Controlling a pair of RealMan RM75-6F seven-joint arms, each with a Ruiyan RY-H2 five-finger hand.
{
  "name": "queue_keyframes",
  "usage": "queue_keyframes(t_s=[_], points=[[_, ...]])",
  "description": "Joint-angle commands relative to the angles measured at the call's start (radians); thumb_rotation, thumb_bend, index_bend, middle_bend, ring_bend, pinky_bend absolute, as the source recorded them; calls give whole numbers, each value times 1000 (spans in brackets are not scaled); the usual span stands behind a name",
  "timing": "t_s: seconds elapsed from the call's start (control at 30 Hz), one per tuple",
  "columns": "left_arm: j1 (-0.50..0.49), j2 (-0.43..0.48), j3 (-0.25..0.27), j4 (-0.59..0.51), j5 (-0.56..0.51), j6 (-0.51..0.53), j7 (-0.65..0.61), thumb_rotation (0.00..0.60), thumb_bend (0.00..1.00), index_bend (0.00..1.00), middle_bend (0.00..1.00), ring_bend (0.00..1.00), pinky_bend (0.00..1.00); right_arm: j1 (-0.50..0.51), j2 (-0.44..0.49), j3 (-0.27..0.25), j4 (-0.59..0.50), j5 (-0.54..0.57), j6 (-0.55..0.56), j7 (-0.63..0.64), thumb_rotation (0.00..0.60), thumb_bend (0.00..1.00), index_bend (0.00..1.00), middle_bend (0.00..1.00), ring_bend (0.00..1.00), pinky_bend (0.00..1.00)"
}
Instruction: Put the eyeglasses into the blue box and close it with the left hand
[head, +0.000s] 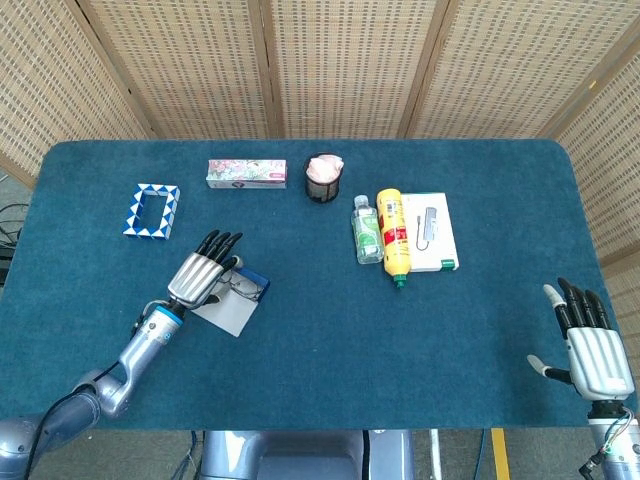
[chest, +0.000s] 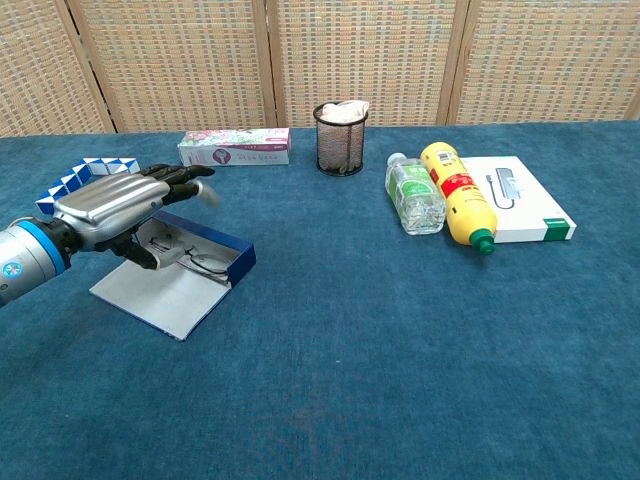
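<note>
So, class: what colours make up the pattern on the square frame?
The frame has a blue and white triangle pattern, clearest in the head view.

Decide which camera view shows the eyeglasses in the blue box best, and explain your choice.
The chest view: the eyeglasses lie in the blue box, seen from the side below the left hand. In the head view they are tiny and partly covered by that hand.

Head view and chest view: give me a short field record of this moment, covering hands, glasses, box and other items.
left hand: above the box, fingers extended, holding nothing
right hand: open, at the table's near right edge
glasses: lying in the box
box: blue, open, lid flat on the table
other items: mesh cup, two bottles, white carton
</note>
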Motion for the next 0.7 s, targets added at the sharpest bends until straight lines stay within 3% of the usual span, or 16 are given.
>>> queue_keyframes(t_s=[0.03, 0.23, 0.43, 0.7], points=[[3, 0, 4, 9, 5, 12, -5, 600, 388, 0, 0, 0, 0, 0, 0, 0, 0, 0, 0, -1, 600, 53, 0, 0, 0, 0], [23, 47, 18, -37, 32, 92, -15, 600, 319, 0, 0, 0, 0, -1, 0, 0, -1, -1, 1, 5, 600, 53, 0, 0, 0, 0], [43, 125, 32, -156, 37, 110, 60, 600, 18, 0, 0, 0, 0, -1, 2, -1, -2, -3, 1, 9, 600, 53, 0, 0, 0, 0], [97, 242, 94, -359, 63, 128, 110, 600, 2, 24, 0, 0, 0, 0, 4, -2, -3, -3, -2, 18, 600, 53, 0, 0, 0, 0]])
